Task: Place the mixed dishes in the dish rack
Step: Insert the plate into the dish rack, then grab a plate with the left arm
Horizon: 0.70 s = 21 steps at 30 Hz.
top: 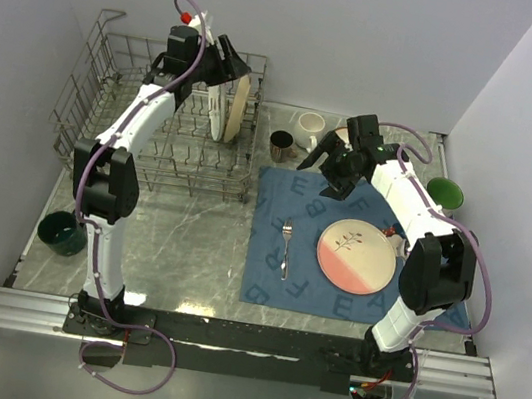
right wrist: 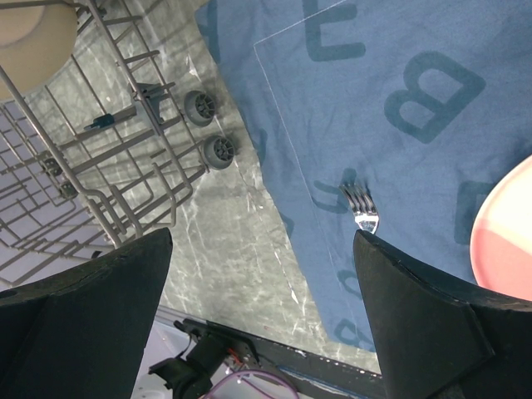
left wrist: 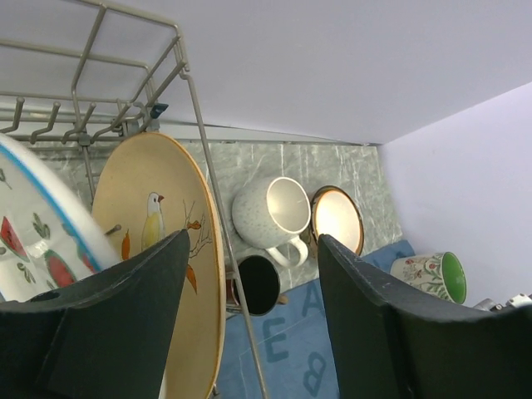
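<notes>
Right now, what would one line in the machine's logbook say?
left gripper: open, at tan plate standing in dish rack | right gripper: open, above placemat | fork, pink-and-cream plate: on placemat

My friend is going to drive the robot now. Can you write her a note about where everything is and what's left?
Left gripper: fingers open, empty, beside the plates in the dish rack.
Right gripper: fingers open, empty, above the blue placemat near the fork.
Done: tan plate and white plate stand in the rack.
Left: pink-and-cream plate and fork on the placemat; white mug, dark mug and brown-rimmed bowl behind it; green bowl on the right; dark green bowl on the left.
</notes>
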### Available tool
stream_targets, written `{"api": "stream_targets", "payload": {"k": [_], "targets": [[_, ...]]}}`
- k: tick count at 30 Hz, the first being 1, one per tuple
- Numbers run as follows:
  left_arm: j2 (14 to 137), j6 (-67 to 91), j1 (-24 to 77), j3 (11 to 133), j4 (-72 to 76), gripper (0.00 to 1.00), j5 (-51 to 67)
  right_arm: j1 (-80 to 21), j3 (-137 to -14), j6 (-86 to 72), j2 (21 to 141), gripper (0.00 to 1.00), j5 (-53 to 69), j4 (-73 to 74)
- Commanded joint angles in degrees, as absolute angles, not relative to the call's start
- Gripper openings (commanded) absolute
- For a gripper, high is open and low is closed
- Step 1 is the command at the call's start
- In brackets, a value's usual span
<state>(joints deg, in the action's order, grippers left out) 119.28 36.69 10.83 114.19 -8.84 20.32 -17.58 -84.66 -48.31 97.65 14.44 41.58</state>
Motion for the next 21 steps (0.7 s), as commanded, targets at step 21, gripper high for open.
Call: {"api": "stream_targets", "payload": {"k": [21], "targets": [[112.3,32.9,10.5,115.1,-20.8,0.61,7.7,-17.0,-84.6,-48.2,97.1,0.98,14.7,40.7]]}}
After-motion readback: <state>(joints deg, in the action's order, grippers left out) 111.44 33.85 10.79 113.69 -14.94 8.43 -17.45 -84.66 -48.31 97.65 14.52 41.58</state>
